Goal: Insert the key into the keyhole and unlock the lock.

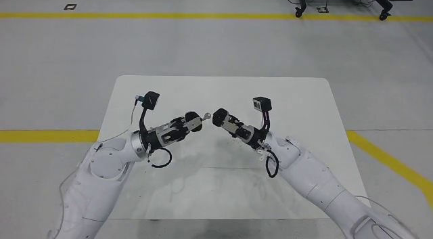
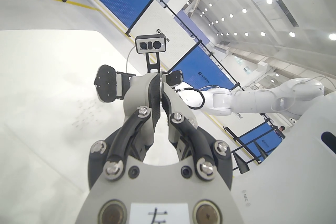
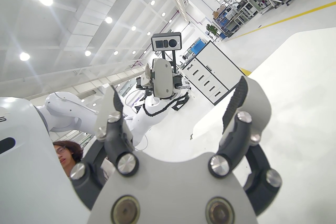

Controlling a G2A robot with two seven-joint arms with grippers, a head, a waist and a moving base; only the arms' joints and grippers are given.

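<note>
Yellow-lined factory floor (image 1: 203, 15) ringed the white counter (image 1: 291, 97), over whose middle the robot's two arms met almost tip to tip. The left arm (image 1: 115, 158) came in from its own side with the left jaws pressed together on a thin strip of bright metal, by every appearance the key (image 2: 159, 78). In the left wrist view it sat edge-on between the black pads (image 2: 154, 101). The right arm (image 1: 318, 171) faced it from the opposite side, the right jaws spread wide and gripping nothing, their ribbed fingers (image 3: 236, 99) standing well apart. Seen from above, the key's long axis ran across the counter, out of the left jaws and straight toward the right ones, with its free end just beside them. Whether metal and pad were touching could not be told. From the left wrist the key's line appeared to run into the gap between the two open pads, nearer to one than to the other. The key was therefore already secured on the left, and the right jaws were the nearer free tool, lying dead ahead along the key's own length. On that reading, the coming move turned on keeping the two wrists on one shared line. Any keyhole would have to meet the key's tip head-on along that axis, and a slight tilt of either wrist looked enough to make the thin blade skid or bind.
</note>
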